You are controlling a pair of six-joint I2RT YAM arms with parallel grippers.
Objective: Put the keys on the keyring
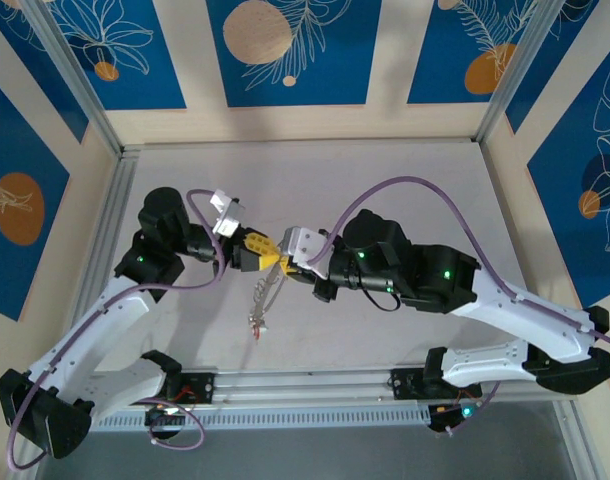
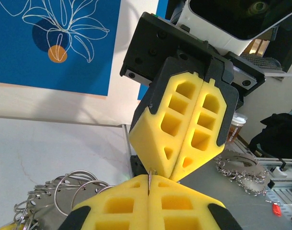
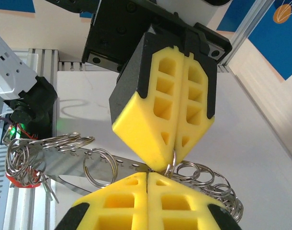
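My two grippers meet tip to tip above the middle of the table. My left gripper [image 1: 265, 256] [image 2: 149, 184] is shut on a small metal split ring [image 3: 174, 162]; the ring's edge shows in the seam of its yellow pads. My right gripper [image 1: 285, 263] [image 3: 147, 178] is shut, and I see nothing in its seam. Below the tips hangs a bunch of keys [image 1: 259, 308] with flat metal blades [image 3: 64, 163], several split rings [image 3: 203, 175] and a red tag [image 3: 21, 179]. A thin grey wire in that bunch looks like the keyring [image 1: 269, 292].
The pale table [image 1: 385, 180] has a metal frame rail [image 1: 305, 385] along its near edge. Purple cables [image 1: 425, 195] arc over both arms.
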